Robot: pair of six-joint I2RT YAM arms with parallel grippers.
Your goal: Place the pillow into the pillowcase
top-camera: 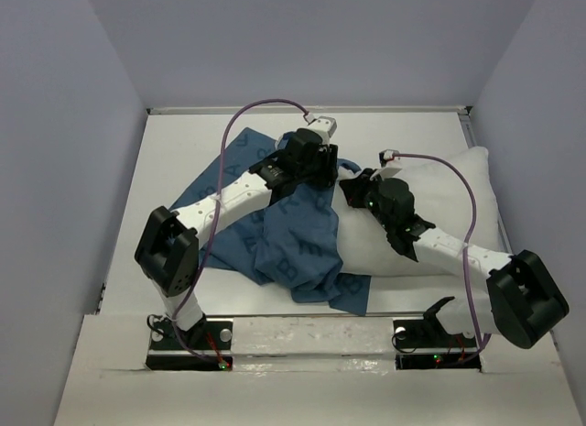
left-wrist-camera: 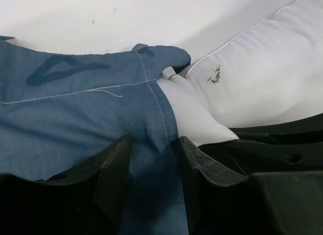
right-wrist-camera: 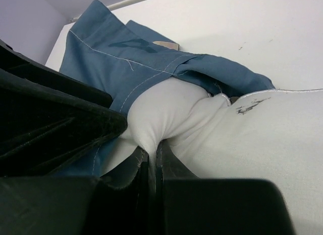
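The pillow (top-camera: 444,192) lies on the right half of the table (top-camera: 179,151), long side running left to right. Its left end is tucked under the open hem of the pillowcase (top-camera: 293,243); the greater part is uncovered. A small dark smudge (left-wrist-camera: 214,76) sits near the pillow's seam, close to the hem.

The pillowcase is crumpled across the table's centre-left, bunched where it meets the pillow. One flap hangs toward the near edge.

Left pincer (left-wrist-camera: 154,144) – fingers partly closed with the blue pillowcase lying ungripped beyond the gap between them. The stitched edge runs straight toward the fingers, and white pillow fabric shows just right of the right-hand finger.

Right pincer (right-wrist-camera: 153,151) – fingers nearly together, pinching a ridge of white pillow cover. The cover puckers upward from the grip toward the hem.

In the top view both pincers meet at the pillowcase opening, just beside each other, with the left arm reaching over the pillowcase and the right arm lying across the pillow.
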